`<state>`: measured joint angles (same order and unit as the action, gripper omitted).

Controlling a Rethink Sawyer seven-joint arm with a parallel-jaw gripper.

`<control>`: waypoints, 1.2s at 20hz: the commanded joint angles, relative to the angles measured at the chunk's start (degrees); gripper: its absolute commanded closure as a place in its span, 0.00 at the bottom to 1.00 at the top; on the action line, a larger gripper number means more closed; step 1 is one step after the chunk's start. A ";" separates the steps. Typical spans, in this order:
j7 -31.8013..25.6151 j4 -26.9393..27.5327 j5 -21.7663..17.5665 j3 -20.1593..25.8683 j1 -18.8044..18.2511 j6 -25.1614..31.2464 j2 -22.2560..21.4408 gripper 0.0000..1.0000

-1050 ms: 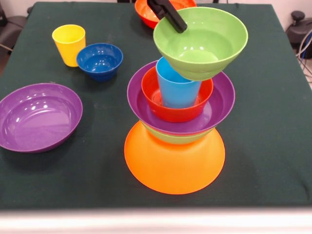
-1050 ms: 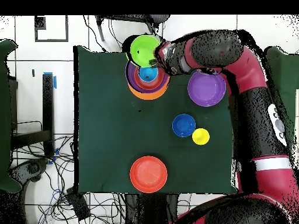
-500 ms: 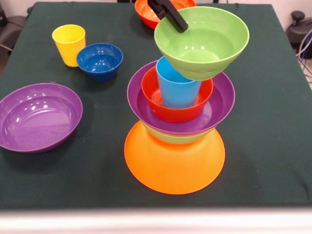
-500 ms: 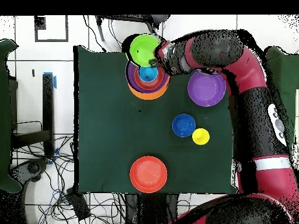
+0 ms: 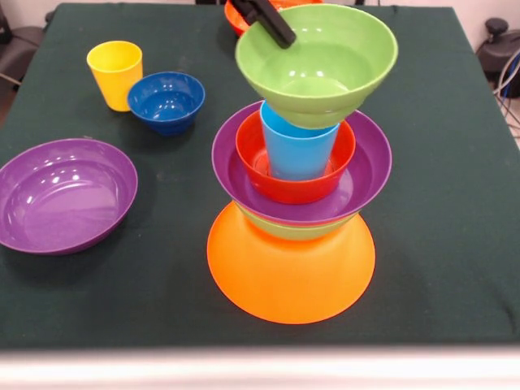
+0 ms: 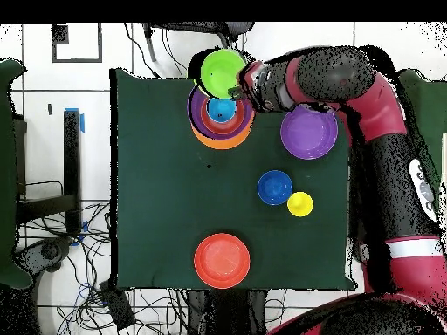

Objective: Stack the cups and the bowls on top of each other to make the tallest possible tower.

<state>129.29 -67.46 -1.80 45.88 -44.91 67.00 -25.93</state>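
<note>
Pincer (image 5: 272,23) pinched one green bowl (image 5: 317,61) by its rim, over the blue cup (image 5: 297,148) topping the tower (image 5: 292,219); yellow cup (image 5: 114,73) and three bowls sat loose on the surface (image 5: 439,227).

Dark green table (image 5: 455,244), tiled floor (image 6: 52,113)
</note>
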 commanded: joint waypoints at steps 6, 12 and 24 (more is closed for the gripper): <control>-15.22 -5.69 -3.06 1.82 -2.71 3.11 -1.01 1.00; -14.26 -10.89 -3.47 3.06 -4.77 -1.20 -2.25 1.00; -12.42 -14.53 -4.67 4.38 -5.69 -5.48 -3.04 1.00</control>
<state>129.29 -76.91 -2.76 48.60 -51.47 66.06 -29.12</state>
